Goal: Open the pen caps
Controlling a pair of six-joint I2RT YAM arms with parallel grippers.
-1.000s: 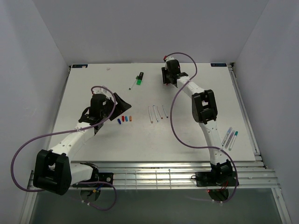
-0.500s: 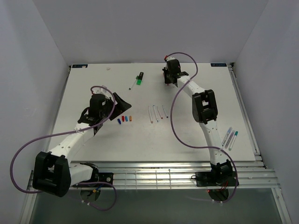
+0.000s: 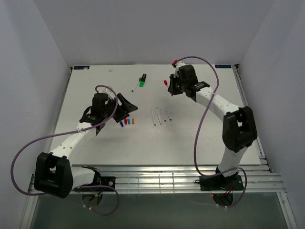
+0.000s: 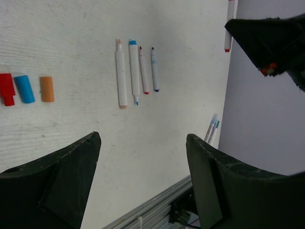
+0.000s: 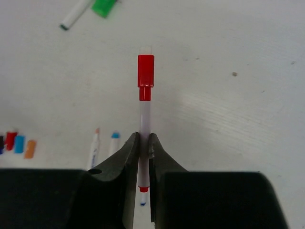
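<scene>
Keeping the left fingers (image 4: 62, 181) spread wide with nothing between them, hanging over the left half of the bench (image 3: 190, 143). Showing, toward the near right edge in the left wrist view, a small cluster of pens (image 4: 212, 128) lying side by side, too small for telling whether capped.

Lying just beside the left fingers, four loose caps in a short row: dark blue cap, red cap (image 4: 6, 88), light blue cap (image 4: 24, 88), orange cap (image 4: 46, 89), each on its side and apart from every pen. Lying near them to the right, four thin white pens (image 3: 160, 116) side by side with coloured ends, long axes parallel and running near to far with a slight slant.

Pinching a capped pen (image 5: 144, 119) by its white barrel, with the right fingers (image 5: 114, 181) pressed together on it, over the far middle of the bench. Pointing its long axis straight out ahead of those fingers, with the seated red cap (image 5: 146, 76) on the outer end; in the overhead view, aiming that capped end left.

Lying farther left, near the far edge, a black marker (image 3: 144, 77) wearing a green cap (image 3: 141, 85) on its near end, long axis running roughly near to far. Lying just beside it, a lone slim pen (image 3: 135, 86), slanting the same way, dark tip toward the near left.
</scene>
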